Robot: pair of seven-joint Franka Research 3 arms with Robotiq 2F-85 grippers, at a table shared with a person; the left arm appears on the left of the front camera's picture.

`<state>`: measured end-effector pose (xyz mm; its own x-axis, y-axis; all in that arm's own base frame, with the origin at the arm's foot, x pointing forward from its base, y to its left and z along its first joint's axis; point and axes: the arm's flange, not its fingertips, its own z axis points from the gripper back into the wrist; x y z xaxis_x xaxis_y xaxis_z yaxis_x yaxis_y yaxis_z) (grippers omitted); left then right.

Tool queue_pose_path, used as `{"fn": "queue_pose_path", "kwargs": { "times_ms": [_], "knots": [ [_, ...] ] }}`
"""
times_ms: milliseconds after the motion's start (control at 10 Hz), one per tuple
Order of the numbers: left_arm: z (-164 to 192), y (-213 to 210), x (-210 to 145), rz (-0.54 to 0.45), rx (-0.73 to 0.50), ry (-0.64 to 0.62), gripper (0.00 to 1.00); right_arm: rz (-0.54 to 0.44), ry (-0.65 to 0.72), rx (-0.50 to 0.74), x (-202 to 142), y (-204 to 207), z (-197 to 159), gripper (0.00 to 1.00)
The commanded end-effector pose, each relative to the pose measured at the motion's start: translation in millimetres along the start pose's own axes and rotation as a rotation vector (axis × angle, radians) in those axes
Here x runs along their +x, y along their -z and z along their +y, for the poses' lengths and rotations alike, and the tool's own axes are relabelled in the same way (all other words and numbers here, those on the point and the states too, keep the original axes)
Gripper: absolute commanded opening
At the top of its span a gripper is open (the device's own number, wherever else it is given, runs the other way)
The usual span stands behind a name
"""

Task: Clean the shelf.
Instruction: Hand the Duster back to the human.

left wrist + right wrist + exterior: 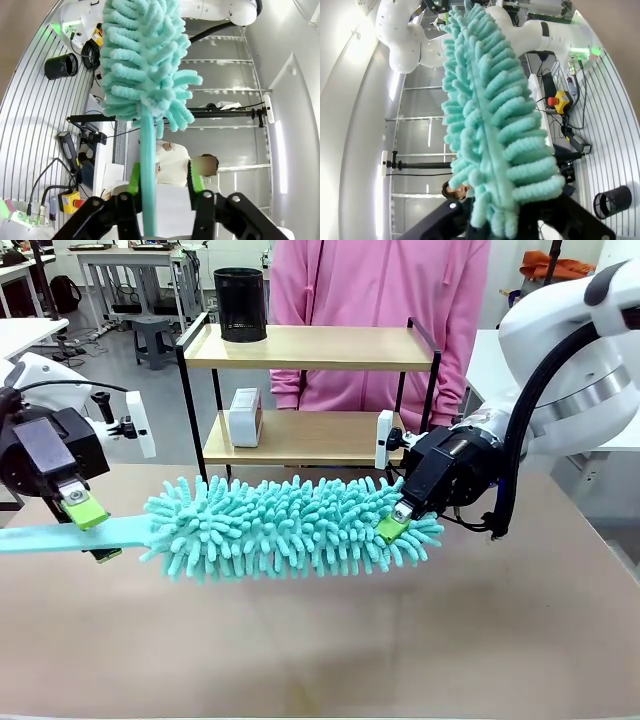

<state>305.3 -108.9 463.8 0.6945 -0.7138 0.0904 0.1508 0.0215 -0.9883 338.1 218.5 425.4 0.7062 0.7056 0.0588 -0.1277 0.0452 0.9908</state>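
The shelf, two pale wooden boards in a thin black frame, stood at the tan tabletop's far edge. A teal duster hung before it: the right gripper was clamped on its fluffy tip, while the left gripper straddled its handle, jaws parted. Behind stood a person in pink.

White tables and a grey stool (far left) on grey floor

Duster hangs before shelf; cup on top
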Motion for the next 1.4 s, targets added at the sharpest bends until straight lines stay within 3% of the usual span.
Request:
{"fn": "queue_pose_path", "kwargs": {
  "times_ms": [0, 100, 200, 600, 800, 1000, 1200, 1300],
  "knots": [
    [-3.7, -7.3, -0.9, -0.031, 0.025, 0.034, 1.00, 0.017, -0.015, -0.006, 2.2, -1.4, 1.8, 0.00],
    [-5.5, -19.2, -5.2, -0.078, 0.048, 0.037, 0.94, 0.009, -0.020, -0.009, 0.1, -3.1, 2.8, 0.00],
    [-6.5, -32.3, -11.6, -0.132, 0.076, 0.032, 1.00, 0.001, -0.023, -0.012, -1.7, -5.2, 4.1, 0.00],
    [-9.1, -93.8, -55.8, -0.422, 0.208, 0.001, 1.00, -0.028, -0.048, -0.035, -17.7, -18.0, 18.0, 0.00],
    [-12.2, -127.6, -87.4, -0.647, 0.319, -0.016, 1.00, -0.088, -0.091, -0.045, -39.2, -32.8, 38.6, 0.00],
    [-16.2, -159.2, -119.4, -0.972, 0.384, -0.011, 1.00, -0.205, -0.214, -0.066, -80.0, -59.1, 74.2, 0.00],
    [-7.6, -174.2, -129.3, -1.228, 0.409, -0.017, 1.00, -0.313, -0.428, -0.050, -118.5, -76.5, 104.8, 0.00],
    [-0.8, -179.6, -127.5, -1.297, 0.369, 0.002, 1.00, -0.386, -0.559, -0.038, -141.3, -84.1, 120.0, 0.00]
  ]
}}
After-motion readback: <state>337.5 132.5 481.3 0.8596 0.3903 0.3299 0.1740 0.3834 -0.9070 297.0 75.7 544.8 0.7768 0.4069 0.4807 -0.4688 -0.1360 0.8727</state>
